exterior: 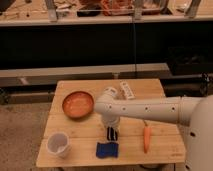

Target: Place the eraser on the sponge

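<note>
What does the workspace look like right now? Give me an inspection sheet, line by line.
Surface: wooden table.
Job's things: eraser at the gripper, just behind the sponge, not resting on it.
Clutter: orange bowl, white cup, carrot, white bottle lying down.
Gripper: gripper low over the table's front middle, arm reaching in from the right.
Cables: nothing seen on the table.
Surroundings: dark shelving behind, loaded top shelf.
</note>
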You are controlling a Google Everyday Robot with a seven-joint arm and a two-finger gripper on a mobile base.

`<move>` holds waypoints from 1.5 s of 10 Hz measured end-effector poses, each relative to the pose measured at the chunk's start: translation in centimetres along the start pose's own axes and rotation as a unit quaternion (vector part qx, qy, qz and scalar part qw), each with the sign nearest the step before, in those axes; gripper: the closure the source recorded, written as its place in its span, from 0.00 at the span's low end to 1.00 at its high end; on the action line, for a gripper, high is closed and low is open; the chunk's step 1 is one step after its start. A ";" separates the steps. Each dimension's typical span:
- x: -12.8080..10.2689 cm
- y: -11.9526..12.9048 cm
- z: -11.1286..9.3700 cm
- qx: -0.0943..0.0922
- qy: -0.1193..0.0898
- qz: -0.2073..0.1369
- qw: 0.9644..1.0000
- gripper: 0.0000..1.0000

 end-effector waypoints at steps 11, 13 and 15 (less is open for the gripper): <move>-1.0 0.3 -0.1 -0.007 0.001 -0.016 1.000 0.70; -1.1 0.3 -0.1 -0.008 0.001 -0.018 1.000 0.70; -1.2 0.3 0.0 -0.009 0.002 -0.021 1.000 0.70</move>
